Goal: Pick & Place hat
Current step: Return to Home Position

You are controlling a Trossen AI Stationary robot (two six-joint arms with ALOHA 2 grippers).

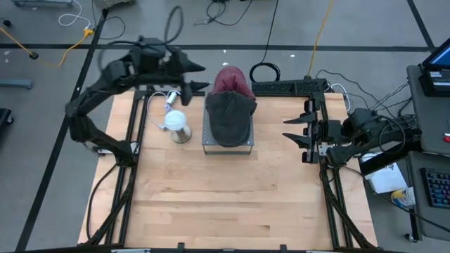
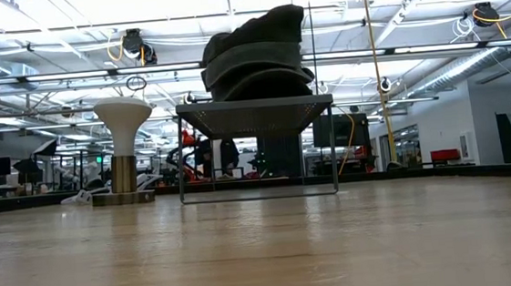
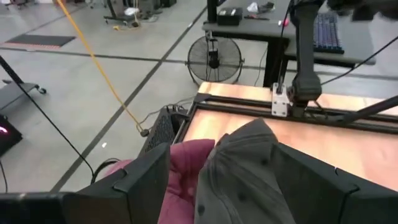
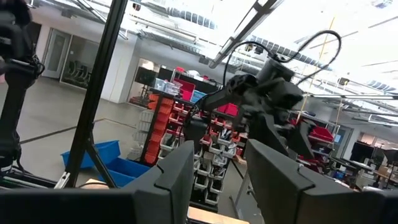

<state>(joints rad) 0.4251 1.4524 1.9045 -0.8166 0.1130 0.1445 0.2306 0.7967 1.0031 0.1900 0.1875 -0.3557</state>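
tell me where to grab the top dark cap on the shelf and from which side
Probably pinch its domed crown, coming straight down from above. The dark cap lies topmost on the stack on the shelf, nothing over it, and its soft crown humps upward; the red cap crowds its far side. The open left gripper is nearest.

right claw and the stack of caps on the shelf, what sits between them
Nothing but bare wooden table, as the high view shows: the open right claw hangs apart from the cap stack on the shelf.
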